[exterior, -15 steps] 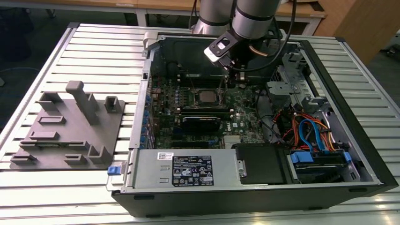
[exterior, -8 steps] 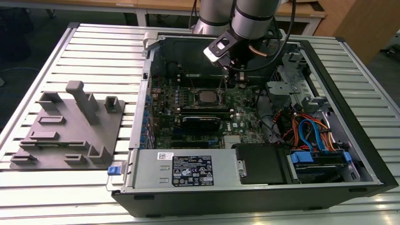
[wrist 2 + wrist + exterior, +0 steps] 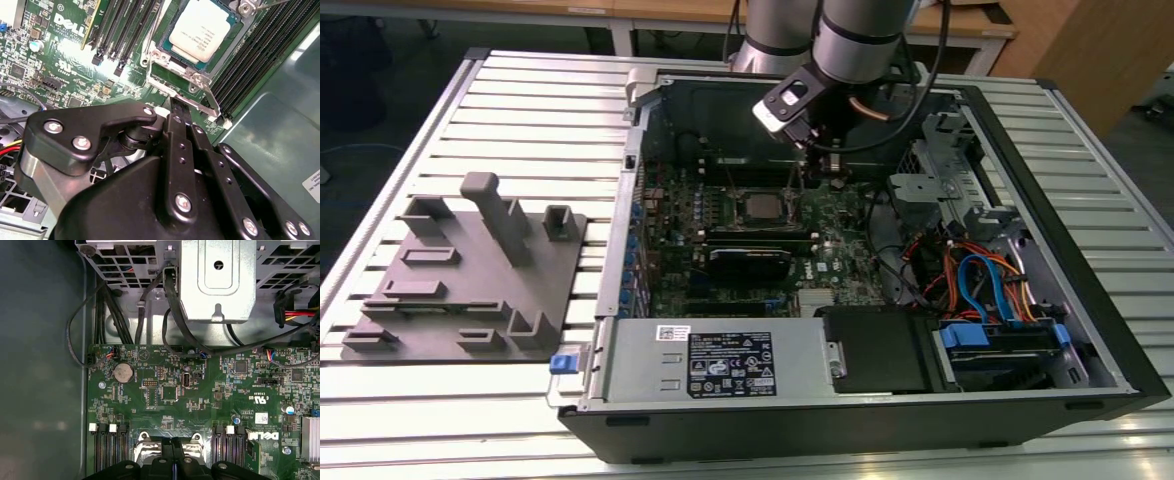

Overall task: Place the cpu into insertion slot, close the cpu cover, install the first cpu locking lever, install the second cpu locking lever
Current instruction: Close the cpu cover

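The cpu (image 3: 200, 27) has a silver-grey top and lies flat in the insertion slot (image 3: 150, 50) on the green motherboard. In the exterior view it is the small grey square (image 3: 754, 207) in the middle of the open case. The cpu cover (image 3: 186, 69), a thin metal frame, stands open beside the chip. A metal locking lever (image 3: 202, 99) runs along the socket's edge. My gripper (image 3: 176, 106) is shut, its black fingertips pressed together right at that lever beside the socket's corner. It hangs just above the board (image 3: 173, 444), on the socket's side toward the exterior view's right (image 3: 817, 172).
Black memory slots (image 3: 120, 30) flank the socket on both sides. A metal drive cage (image 3: 217, 280) and black cables (image 3: 170, 320) sit past the board's edge. A black heatsink block (image 3: 750, 262), a power supply (image 3: 707, 365) and a grey fixture (image 3: 467, 270) on the table also show.
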You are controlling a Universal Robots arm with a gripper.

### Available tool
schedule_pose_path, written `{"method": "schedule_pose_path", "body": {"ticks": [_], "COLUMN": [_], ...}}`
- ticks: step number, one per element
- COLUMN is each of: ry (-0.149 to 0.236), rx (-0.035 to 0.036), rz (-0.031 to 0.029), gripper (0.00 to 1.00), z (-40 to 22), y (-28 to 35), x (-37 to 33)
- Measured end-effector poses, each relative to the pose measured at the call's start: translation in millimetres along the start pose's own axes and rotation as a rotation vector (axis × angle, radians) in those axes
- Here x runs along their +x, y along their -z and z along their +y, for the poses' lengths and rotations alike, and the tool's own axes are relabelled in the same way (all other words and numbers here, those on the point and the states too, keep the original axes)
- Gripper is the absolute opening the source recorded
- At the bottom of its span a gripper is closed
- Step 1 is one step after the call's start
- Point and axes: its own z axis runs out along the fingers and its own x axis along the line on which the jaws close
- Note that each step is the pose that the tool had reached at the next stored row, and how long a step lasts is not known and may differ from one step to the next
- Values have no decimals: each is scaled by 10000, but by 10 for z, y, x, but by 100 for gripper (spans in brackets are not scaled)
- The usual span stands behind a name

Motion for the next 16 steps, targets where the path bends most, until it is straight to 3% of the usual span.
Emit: {"method": "schedule_pose_path", "body": {"ticks": [16], "ry": [0], "rx": [0], "rz": [0], "gripper": [11], "z": [-68], "y": [-11], "x": [-1]}}
